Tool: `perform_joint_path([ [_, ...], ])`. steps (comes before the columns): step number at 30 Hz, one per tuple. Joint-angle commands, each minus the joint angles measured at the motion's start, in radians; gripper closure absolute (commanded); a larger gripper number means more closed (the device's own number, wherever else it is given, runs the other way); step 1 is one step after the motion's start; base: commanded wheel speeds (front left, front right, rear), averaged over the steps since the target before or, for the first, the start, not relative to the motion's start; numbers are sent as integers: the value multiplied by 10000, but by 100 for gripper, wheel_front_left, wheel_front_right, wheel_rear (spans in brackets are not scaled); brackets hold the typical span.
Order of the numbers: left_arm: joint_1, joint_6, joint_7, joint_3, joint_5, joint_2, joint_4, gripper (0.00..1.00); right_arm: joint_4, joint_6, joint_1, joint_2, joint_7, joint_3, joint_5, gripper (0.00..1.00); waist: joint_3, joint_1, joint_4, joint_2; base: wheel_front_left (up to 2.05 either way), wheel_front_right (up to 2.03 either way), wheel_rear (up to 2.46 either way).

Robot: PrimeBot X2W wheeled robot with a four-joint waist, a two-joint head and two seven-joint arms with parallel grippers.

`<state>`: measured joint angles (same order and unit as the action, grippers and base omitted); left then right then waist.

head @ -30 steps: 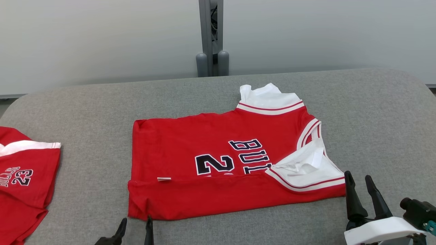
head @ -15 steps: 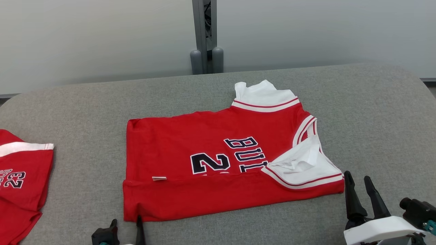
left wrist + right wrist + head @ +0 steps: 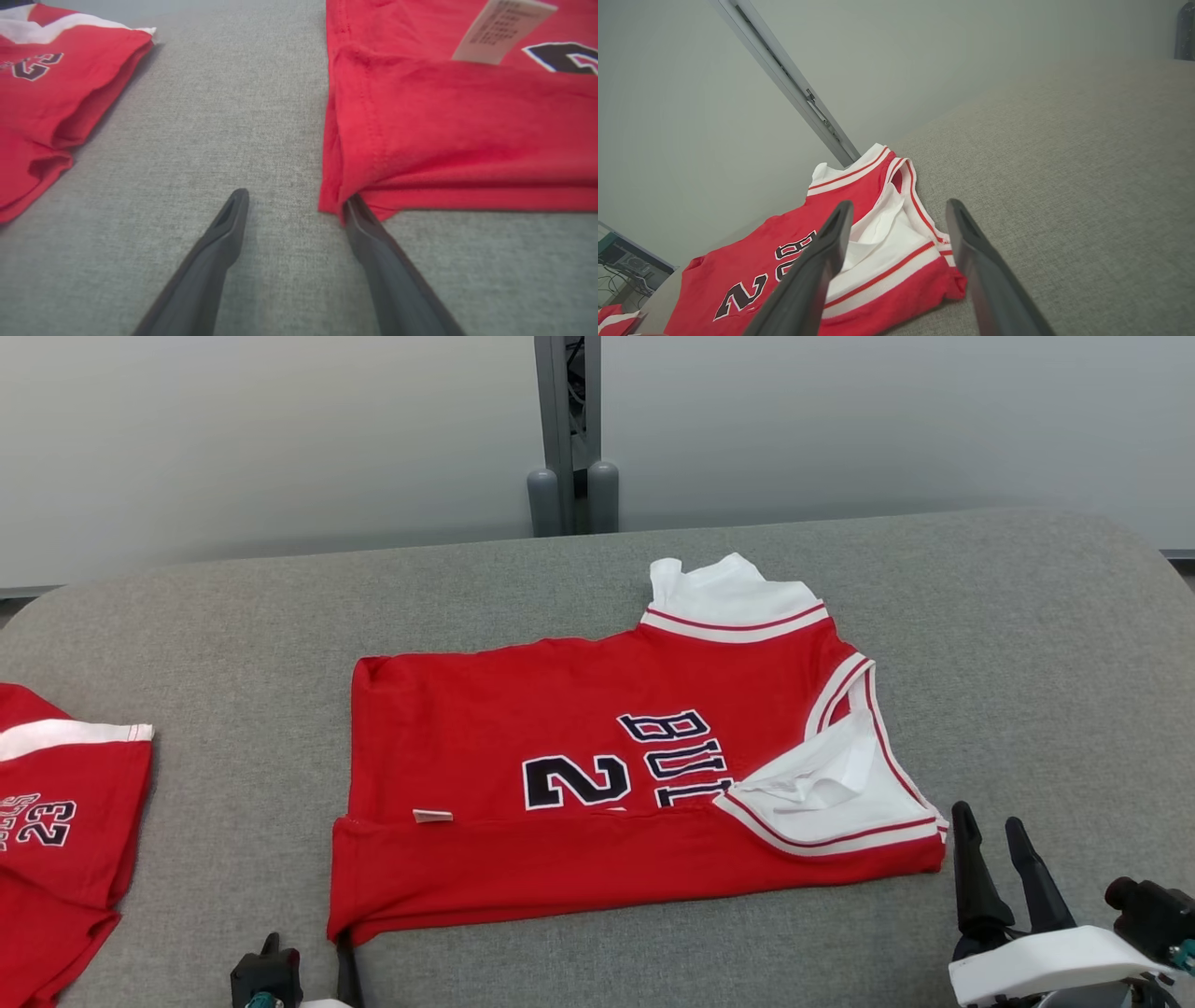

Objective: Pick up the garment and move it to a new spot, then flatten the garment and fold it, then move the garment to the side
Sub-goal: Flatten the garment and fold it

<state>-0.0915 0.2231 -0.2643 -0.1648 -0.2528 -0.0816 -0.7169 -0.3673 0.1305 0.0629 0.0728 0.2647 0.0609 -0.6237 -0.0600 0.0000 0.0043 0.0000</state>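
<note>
Garment [image 3: 560,728], half-folded on the surface [image 3: 1027,663], lies just ahead of the left pincer [image 3: 296,200] and right pincer [image 3: 988,821], both wide open and empty, its near corner touching the left one; best to slide under each corner, pinch every layer and lift evenly.

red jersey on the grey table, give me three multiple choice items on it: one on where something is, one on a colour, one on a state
1. Where does the second red garment lie relative to the red jersey?
A. to its left, apart
B. on top of it
C. to its right

2. What colour is the jersey's far sleeve?
A. blue
B. white
C. yellow

3. How is the left gripper?
A. shut on the jersey
B. shut on nothing
C. open, one fingertip at the jersey's near corner

Answers:
1 A, the head view shows bare grey table between them.
2 B, it is white with red-striped trim.
3 C, the left wrist view shows the fingers spread, with one tip at the corner.
</note>
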Motion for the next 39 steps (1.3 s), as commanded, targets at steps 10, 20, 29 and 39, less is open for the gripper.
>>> perform_joint_path([
  [10,60,-734,18,20,-208,-17,690,0,-376,7,124,-7,19,-152,-217,0,36,0,71,0,0,0,0],
  [20,112,-1649,18,33,-1679,271,959,0,-1642,6,695,16,-73,-120,-88,0,16,0,76,0,0,0,0],
  [29,-347,-1482,180,-370,-2694,293,372,0,-2698,7,1216,100,-324,239,-264,0,-32,0,29,0,0,0,0],
  [39,-800,-1449,552,-1034,-3203,303,-290,13,-3893,6,1936,209,-350,489,-177,0,-289,0,0,0,0,0,0],
])
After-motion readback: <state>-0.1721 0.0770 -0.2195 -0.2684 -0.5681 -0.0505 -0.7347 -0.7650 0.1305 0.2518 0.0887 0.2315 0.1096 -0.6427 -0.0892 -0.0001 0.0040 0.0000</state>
